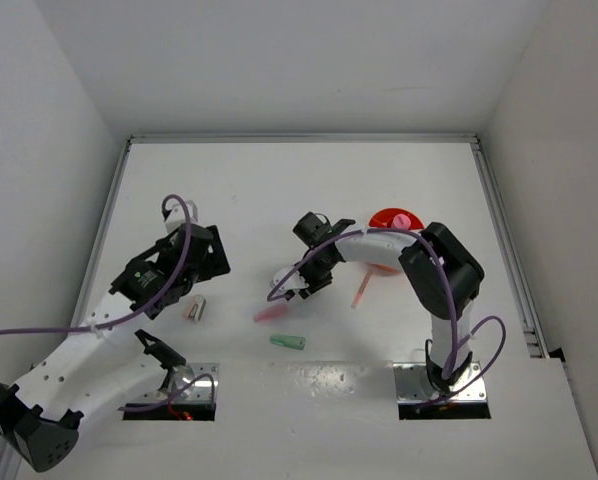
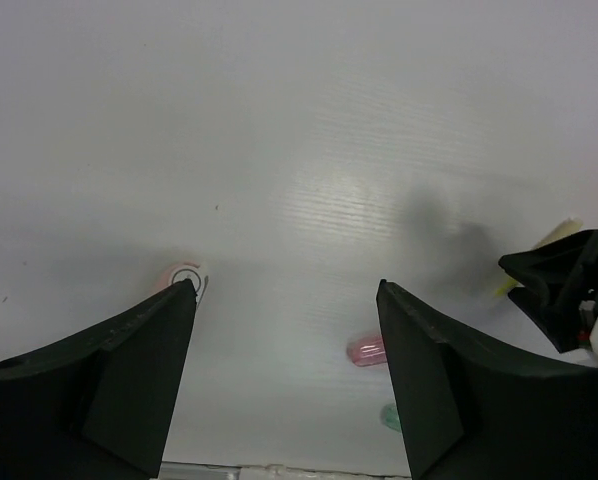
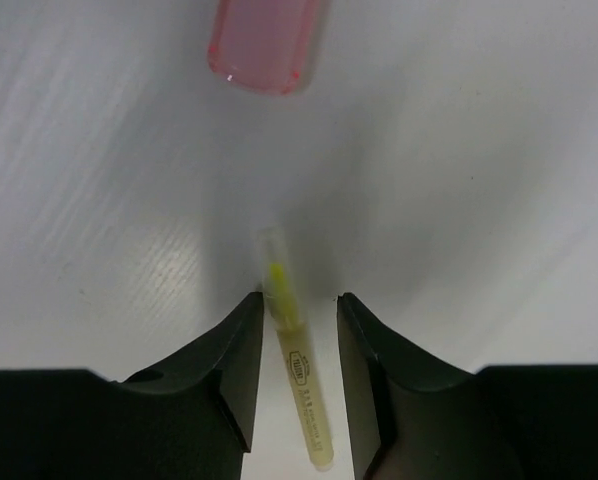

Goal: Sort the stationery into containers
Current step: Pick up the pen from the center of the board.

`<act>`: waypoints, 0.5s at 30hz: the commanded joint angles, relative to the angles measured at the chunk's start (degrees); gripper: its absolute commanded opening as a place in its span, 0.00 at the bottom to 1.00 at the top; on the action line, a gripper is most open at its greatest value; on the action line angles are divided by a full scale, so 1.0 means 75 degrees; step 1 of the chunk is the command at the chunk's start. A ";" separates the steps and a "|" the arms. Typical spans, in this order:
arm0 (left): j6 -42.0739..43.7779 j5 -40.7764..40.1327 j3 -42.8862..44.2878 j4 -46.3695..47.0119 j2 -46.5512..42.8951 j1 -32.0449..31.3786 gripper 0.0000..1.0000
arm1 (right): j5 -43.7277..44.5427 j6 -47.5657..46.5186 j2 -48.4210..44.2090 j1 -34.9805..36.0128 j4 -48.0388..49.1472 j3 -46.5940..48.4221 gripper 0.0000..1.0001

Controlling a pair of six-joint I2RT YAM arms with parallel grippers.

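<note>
The move turns on the right wrist view. The thin yellow stick (image 3: 297, 370) lies on the bench (image 1: 329, 180) right between the fingers of the right claw (image 3: 299, 297). Its long axis runs from the middle of the frame down to the bottom edge, in line with the fingers, so they straddle it across its width. The claw is spread only narrowly. The left-hand finger looks to be touching the stick or nearly so, and a sliver of bench shows on the other side, so I judge the pinch not yet made. A plain squeeze should take the stick with no turning of the wrist. Just beyond the stick's tip, at the top of that frame, lies the end of the pink marker (image 3: 267, 45), apart from the claw.

In the top view the right claw (image 1: 304, 285) sits at centre frame. The orange cup (image 1: 382, 217) is up and to its right, half hidden behind the right arm's forearm. One pink piece (image 1: 403, 219) shows in the cup, and the dividers and anything else inside cannot be made out.

On the open bench lie a pink stick (image 1: 362, 290) below the cup, the pink marker below the claw, a green marker (image 1: 289, 341) lower still, and a small pinkish piece (image 1: 196, 308) towards the left. The left claw (image 2: 285, 287) is spread wide and holds nothing, with that pinkish piece (image 2: 185, 275) beside one fingertip. The right arm is plainly the nearer to the yellow stick.
</note>
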 commanded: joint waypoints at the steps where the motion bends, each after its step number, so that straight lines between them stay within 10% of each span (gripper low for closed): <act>1: 0.0103 0.0097 0.0012 0.0215 -0.0234 0.0061 0.79 | 0.0204 0.0257 0.0288 0.0161 0.0412 0.0218 0.36; 5: 0.0103 0.0097 0.0012 0.0215 -0.0234 0.0061 0.79 | 0.0485 0.0257 0.0535 0.0162 0.0097 0.0592 0.36; 15: 0.0103 0.0940 -0.0058 0.0215 -0.0702 -0.0009 0.64 | 0.0170 0.0734 0.0631 0.0162 -0.0997 0.1285 0.00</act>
